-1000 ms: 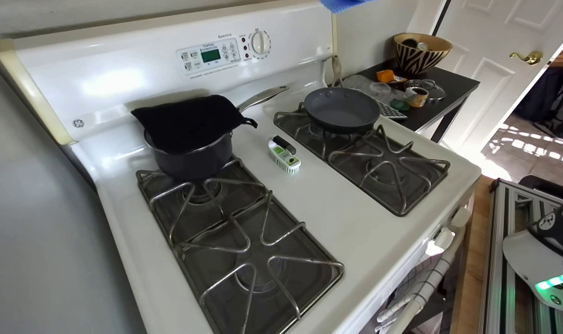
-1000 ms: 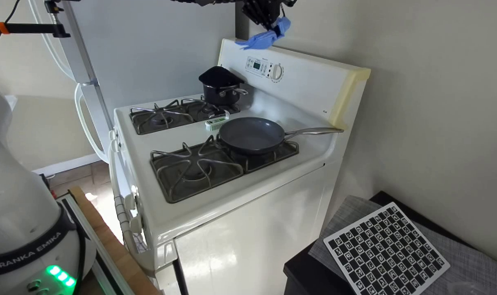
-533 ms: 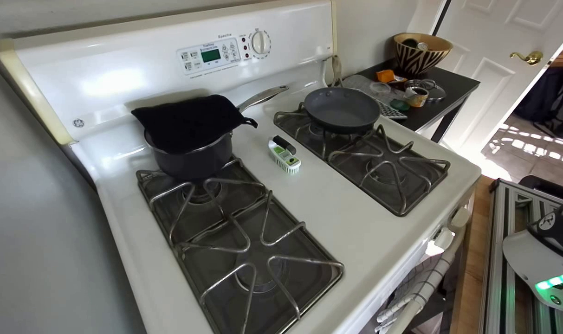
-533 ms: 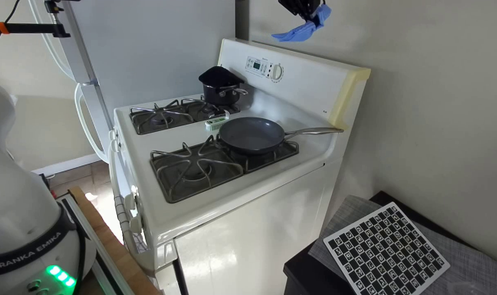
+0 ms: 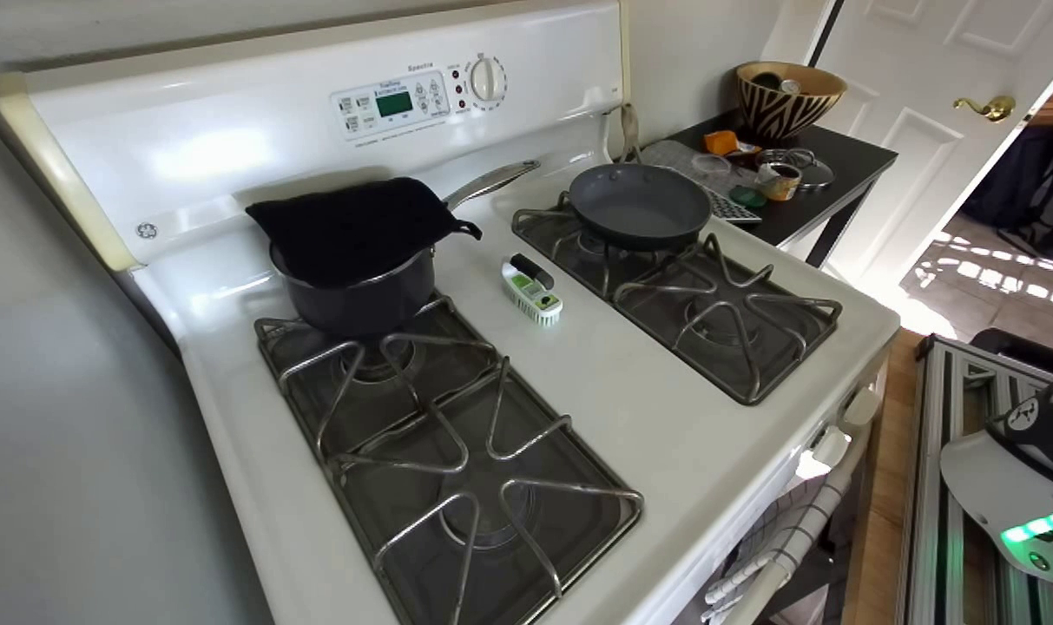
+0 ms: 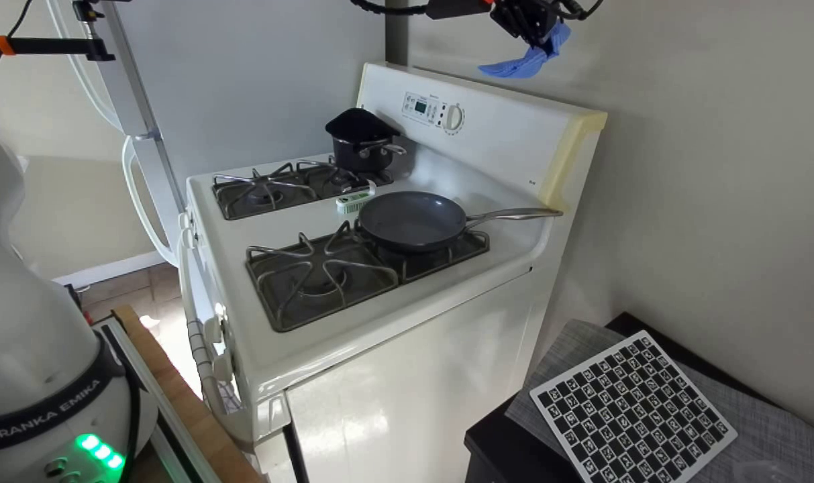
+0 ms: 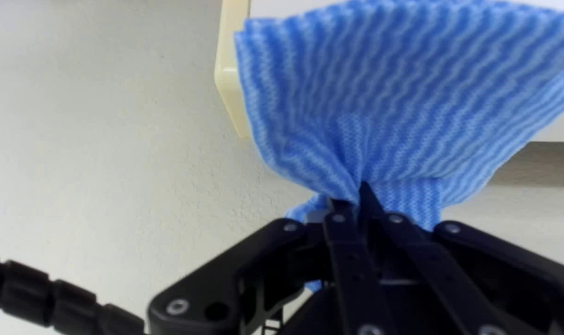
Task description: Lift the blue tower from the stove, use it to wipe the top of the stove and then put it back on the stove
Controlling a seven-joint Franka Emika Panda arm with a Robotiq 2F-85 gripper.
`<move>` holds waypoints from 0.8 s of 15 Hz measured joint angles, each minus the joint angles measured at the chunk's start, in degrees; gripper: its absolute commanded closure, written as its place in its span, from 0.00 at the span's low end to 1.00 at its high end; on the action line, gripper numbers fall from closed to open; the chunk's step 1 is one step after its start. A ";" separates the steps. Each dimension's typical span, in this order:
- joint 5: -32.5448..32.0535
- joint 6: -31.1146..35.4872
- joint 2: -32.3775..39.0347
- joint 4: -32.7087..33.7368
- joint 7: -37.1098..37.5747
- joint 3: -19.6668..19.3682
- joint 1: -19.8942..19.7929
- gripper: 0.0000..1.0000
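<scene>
At the far left of an exterior view, my white base [image 6: 37, 322], its indicator lights [image 6: 101, 452] glowing green, stands in front of the white stove [image 6: 407, 362]. Next to the right, a checked cloth [image 6: 200, 349] hangs at the stove's front. The left burner grates [image 6: 266, 196] carry a dark pot [image 6: 353, 154] at the rear; a black pad [image 6: 360, 124] lies across the top of the pot. Between these and the right burner grates [image 6: 319, 275], a green-and-white brush [image 6: 353, 203] lies on the white surface. Near it, a gray pan [image 6: 413, 221] sits on the rear of the right burner grates, handle toward the right. The stove's back panel [image 6: 507, 127] carries a display [image 6: 421, 106] and, right of that, a control knob [image 6: 453, 117].

Above the back panel I hold the blue towel [image 7: 402, 83] in the air, apart from the stove. My end effector [image 7: 357, 195] pinches it: in the wrist view, both fingers [image 7: 351, 265] press together on gathered cloth, and the remainder fans out beyond them in loose folds.

At the far right, a dark tabletop [image 6: 507, 436] bears a gray mat [image 6: 574, 343] and, on the mat, a patterned board [image 6: 633, 406] in black and white. Farther along the same tabletop, an exterior view shows a striped wooden bowl [image 5: 791, 104].
</scene>
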 measured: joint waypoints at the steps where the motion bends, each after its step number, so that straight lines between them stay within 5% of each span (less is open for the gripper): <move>1: 0.17 0.00 1.42 1.50 0.13 0.07 0.13 1.00; 10: 2.18 -0.08 10.89 9.39 1.15 1.03 0.64 1.00; 12: 4.43 -0.09 12.04 10.31 0.77 -1.29 2.91 1.00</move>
